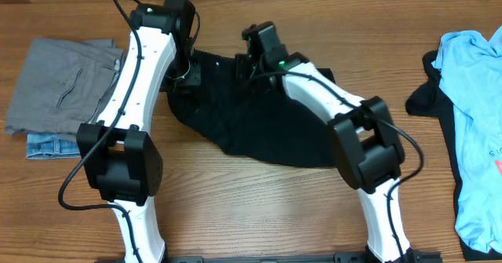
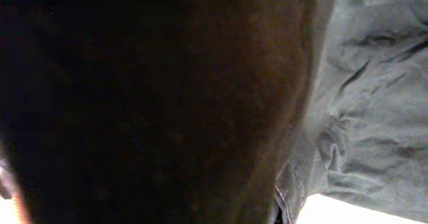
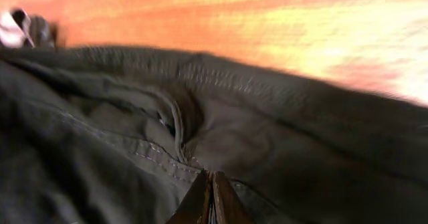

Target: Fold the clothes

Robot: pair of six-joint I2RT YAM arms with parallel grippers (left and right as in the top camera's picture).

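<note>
Wooden bench (image 1: 259, 208); black trousers (image 1: 259, 141) spread at middle, under both arms. Right claw (image 3: 211, 187) pinched shut on trouser fabric. Left claw (image 1: 187, 73) shut at far-left edge, hold unclear. Step: likely first fold. Next: lift both corners together, evenly.

Arms angled inward, left claw (image 1: 186, 72) and right claw (image 3: 211, 197) both fully closed.

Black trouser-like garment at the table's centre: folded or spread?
Not folded: the black trouser-like garment lies loosely spread and rumpled, outline irregular, no straight fold edges. The right claw is shut on its fabric.
</note>
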